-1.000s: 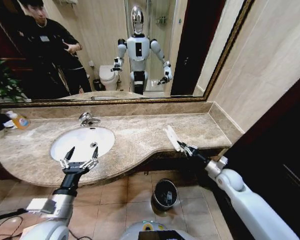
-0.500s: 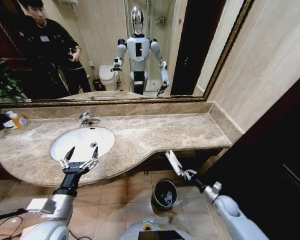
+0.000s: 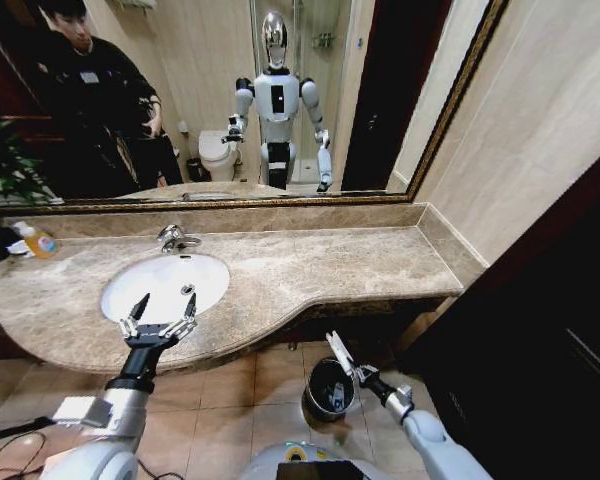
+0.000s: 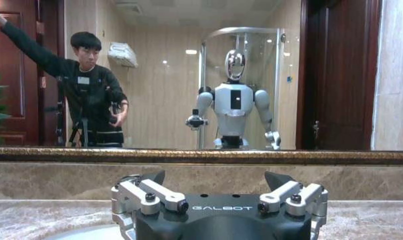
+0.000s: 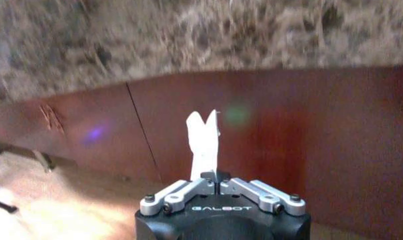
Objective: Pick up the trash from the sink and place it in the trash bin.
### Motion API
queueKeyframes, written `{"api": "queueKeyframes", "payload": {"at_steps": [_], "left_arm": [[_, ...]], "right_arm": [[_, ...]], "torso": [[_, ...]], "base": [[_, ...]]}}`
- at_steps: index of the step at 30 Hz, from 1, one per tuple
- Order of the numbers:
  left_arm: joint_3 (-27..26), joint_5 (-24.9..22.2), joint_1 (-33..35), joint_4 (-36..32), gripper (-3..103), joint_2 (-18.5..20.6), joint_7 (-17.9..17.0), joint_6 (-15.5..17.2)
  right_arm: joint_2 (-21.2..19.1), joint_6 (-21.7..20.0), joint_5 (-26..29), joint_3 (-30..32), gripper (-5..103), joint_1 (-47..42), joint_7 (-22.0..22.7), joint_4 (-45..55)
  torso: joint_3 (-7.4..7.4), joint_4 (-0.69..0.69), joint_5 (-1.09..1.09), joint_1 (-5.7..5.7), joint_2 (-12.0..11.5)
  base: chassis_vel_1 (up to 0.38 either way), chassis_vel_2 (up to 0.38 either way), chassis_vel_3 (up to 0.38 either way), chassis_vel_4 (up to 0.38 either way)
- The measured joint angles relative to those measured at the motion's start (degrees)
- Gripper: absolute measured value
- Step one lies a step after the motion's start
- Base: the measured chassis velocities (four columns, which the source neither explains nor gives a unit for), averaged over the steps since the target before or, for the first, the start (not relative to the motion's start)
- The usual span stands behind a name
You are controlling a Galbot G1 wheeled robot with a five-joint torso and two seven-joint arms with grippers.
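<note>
Looking from the head, your right gripper (image 3: pixel 345 367) is gripping a white sachet (image 3: pixel 337 352) just above the trash bin (image 3: pixel 330 388); the left gripper (image 3: pixel 160 312) is hanging splayed at the sink (image 3: pixel 165 285). The right wrist view is showing fingers pinched on it, probably off-centre, so centre over the bin before releasing.

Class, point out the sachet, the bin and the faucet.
sachet (image 5: pixel 203 145), right wrist view, middle of the white strip.
bin (image 3: pixel 315 375), head view, left rim.
faucet (image 3: pixel 173 238), head view, chrome body.
</note>
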Motion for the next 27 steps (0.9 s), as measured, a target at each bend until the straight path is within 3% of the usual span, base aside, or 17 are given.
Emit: {"api": "queueKeyframes", "payload": {"at_steps": [12,22,27], "left_arm": [[0.0,0.0,0.0,0.0,100,0.0,0.0,0.0],[0.0,0.0,0.0,0.0,100,0.0,0.0,0.0],[0.0,0.0,0.0,0.0,100,0.0,0.0,0.0]], "right_arm": [[3.3,3.5,-5.9,-1.1,0,3.6,1.5,-11.5],[5.4,4.9,-8.4,-1.4,0,3.9,2.0,-14.6],[5.9,5.8,-8.9,-1.4,7,3.9,1.9,-15.2]], "torso": [[0.0,0.0,0.03,0.0,0.0],[0.0,0.0,0.01,0.0,0.0],[0.0,0.0,0.01,0.0,0.0]], "base": [[0.0,0.0,0.0,0.0],[0.0,0.0,0.0,0.0],[0.0,0.0,0.0,0.0]]}}
